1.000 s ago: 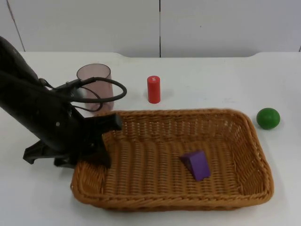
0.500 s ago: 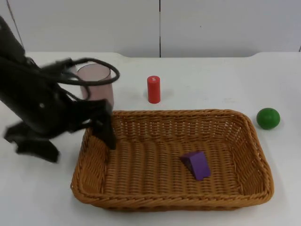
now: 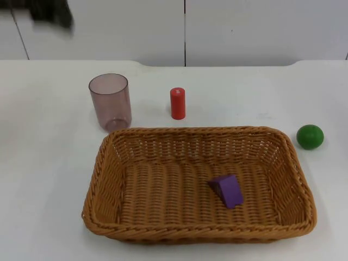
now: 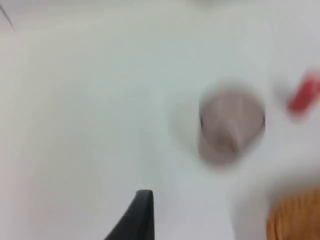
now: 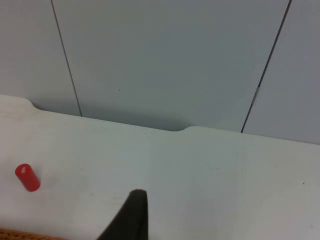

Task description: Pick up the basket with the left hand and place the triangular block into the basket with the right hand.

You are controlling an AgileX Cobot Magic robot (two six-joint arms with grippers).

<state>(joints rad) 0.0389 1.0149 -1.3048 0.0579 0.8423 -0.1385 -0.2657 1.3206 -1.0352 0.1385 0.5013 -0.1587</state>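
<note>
The wicker basket (image 3: pixel 201 131) lies flat on the white table, near the front. The purple triangular block (image 3: pixel 227 190) rests on its floor, right of the middle. My left arm (image 3: pixel 50 12) is a dark blur high at the far left, well away from the basket. Its black fingertip (image 4: pixel 139 212) hangs over bare table with nothing held, and a corner of the basket (image 4: pixel 296 221) is visible beyond it. A fingertip (image 5: pixel 131 215) of my right gripper stands above the table's back part, facing the grey wall, open and empty; that arm waits.
A translucent pinkish cup (image 3: pixel 110 101) (image 4: pixel 231 125) stands behind the basket's left corner. A red cylinder (image 3: pixel 178 103) (image 4: pixel 305 92) (image 5: pixel 27 177) stands upright behind the basket's back rim. A green ball (image 3: pixel 310 136) lies to the right of the basket.
My left gripper has let go of the basket's left rim, and the arm has pulled up and away to the far upper left. Basket and block have stayed put.
</note>
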